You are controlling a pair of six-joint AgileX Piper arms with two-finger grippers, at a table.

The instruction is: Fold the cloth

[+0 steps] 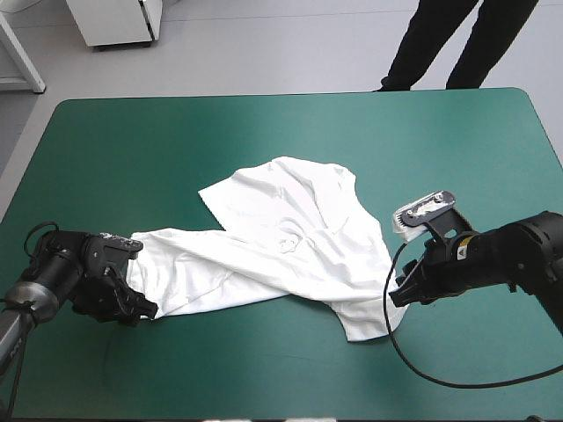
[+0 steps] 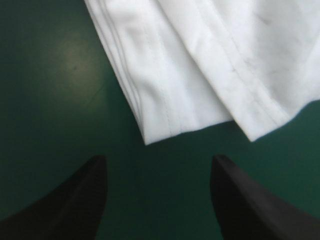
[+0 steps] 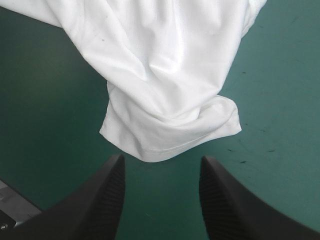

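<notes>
Though ungrasped, the T-shirt [image 1: 281, 246] just ahead of left hand [image 2: 159, 158] and right hand [image 3: 162, 157], both open.

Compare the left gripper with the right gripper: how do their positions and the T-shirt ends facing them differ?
The left gripper sits at the end of the T-shirt toward the left edge of the table; the right gripper at the opposite end. Ahead of the left gripper lie flat layers with straight stitched hems; ahead of the right gripper, a bunched, rounded fold. Shared: both have jaws open, holding nothing.

A lab — teal-green table [image 1: 132, 149], white cabinet [image 1: 119, 22], grey floor [image 1: 281, 53].
</notes>
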